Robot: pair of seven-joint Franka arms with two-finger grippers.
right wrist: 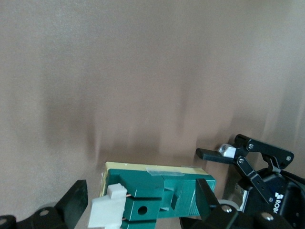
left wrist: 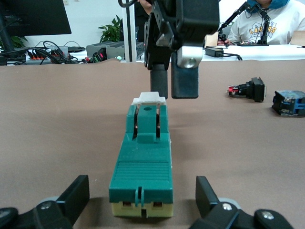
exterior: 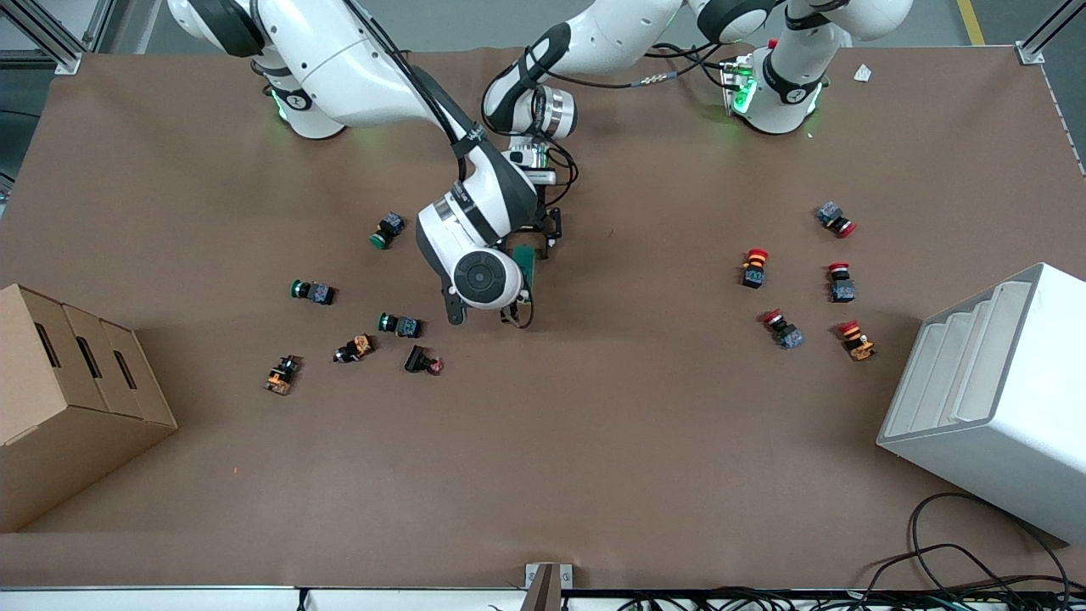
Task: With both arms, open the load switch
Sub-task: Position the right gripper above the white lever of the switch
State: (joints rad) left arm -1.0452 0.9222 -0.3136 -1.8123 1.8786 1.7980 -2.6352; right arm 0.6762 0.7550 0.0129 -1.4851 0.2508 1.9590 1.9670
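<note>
- load switch (left wrist: 143,167) lies flat mid-table, under both wrists
- left gripper (left wrist: 143,202) wide open, straddling its body end, likely to brace it; grips nothing
- right gripper (right wrist: 138,210) open above the switch near white tab (right wrist: 107,210), not yet around it
</note>
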